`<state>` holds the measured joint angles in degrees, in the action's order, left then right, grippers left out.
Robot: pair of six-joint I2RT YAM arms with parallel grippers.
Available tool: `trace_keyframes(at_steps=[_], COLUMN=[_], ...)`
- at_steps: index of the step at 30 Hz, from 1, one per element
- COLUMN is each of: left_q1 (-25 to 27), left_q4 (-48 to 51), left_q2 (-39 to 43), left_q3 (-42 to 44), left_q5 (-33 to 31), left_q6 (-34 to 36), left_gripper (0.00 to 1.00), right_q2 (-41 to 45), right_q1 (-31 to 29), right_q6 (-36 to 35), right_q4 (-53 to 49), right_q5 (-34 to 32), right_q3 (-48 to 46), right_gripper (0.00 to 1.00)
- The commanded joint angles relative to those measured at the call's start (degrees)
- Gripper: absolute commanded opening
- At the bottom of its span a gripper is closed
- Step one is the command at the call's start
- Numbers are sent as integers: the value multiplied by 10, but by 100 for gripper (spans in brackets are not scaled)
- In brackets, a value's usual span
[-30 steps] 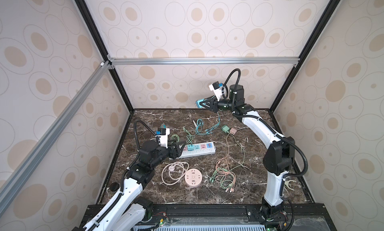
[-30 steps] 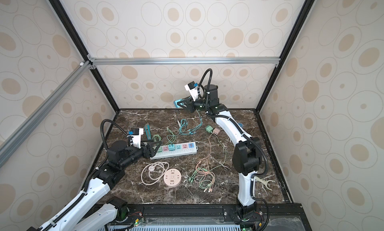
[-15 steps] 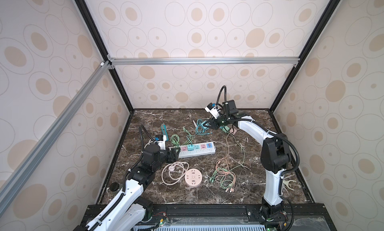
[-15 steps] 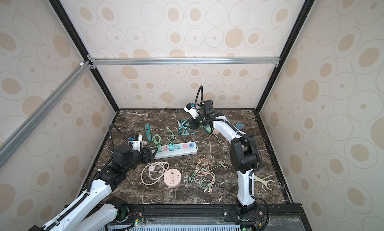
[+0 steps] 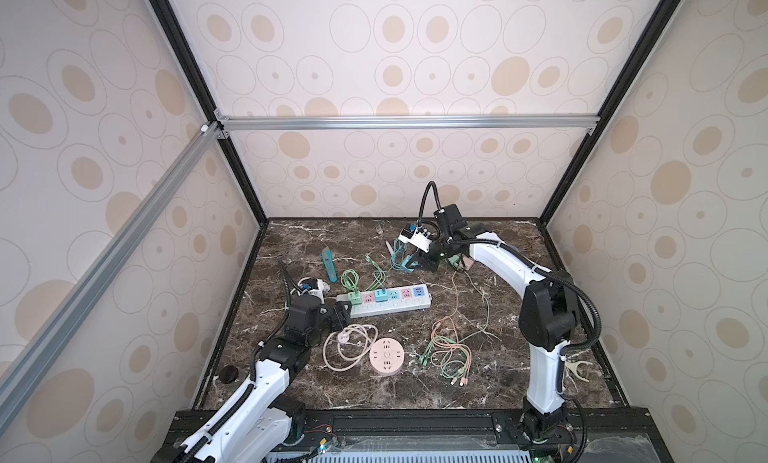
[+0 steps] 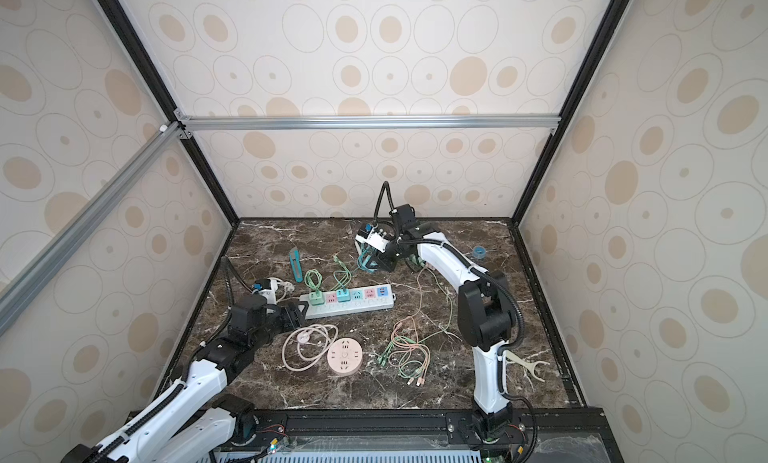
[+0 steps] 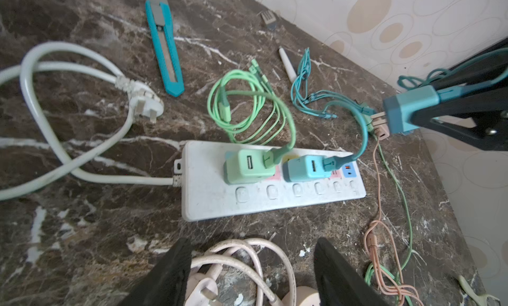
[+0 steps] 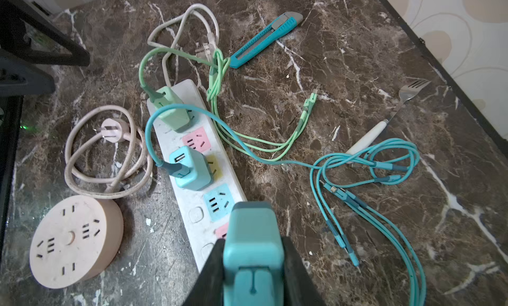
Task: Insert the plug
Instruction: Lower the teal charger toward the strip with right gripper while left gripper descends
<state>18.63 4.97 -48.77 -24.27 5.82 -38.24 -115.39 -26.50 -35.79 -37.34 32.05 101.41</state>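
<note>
My right gripper is shut on a teal plug, a boxy adapter whose metal prongs show in the left wrist view. It hangs well above the table, beyond the right end of the white power strip, which also shows in the other top view. A green adapter and a blue adapter sit plugged into the strip. My left gripper stands open at the strip's left end, its fingers spread over a pink cord without gripping it.
A round pink socket and its coiled cord lie in front of the strip. Pink and green cables sprawl to the right. A teal utility knife, a fork and teal cables lie behind the strip. The strip's white cord loops left.
The right arm has come down from high at the back wall toward the strip, still holding the teal plug. The left gripper has sunk toward the strip's left end and narrowed slightly.
</note>
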Motion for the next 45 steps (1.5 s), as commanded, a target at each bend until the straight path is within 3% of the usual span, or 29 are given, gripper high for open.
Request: trace_keyframes(at_steps=[1,17,31,45], left_q1=[-4,-15,-25,-33], left_q4=[-21,-92,-134,-136], left_q2=[-11,-114,-192,-257], left_q3=[7,6,-2,-35], left_q5=[-14,-8,5,-34], left_q6=[-18,-1,17,34], left_gripper=[67,51,40,37], right_q2=[-14,-15,-12,-18], right_q1=[-15,-60,-75,-84], right_q6=[-66,-144,-172,-186], right_q4=[-48,-41,-21,-24], right_q5=[-30,-130,-145,-154], right_q3=[18,-15,-36,-47], right_gripper=[3,2,3,3])
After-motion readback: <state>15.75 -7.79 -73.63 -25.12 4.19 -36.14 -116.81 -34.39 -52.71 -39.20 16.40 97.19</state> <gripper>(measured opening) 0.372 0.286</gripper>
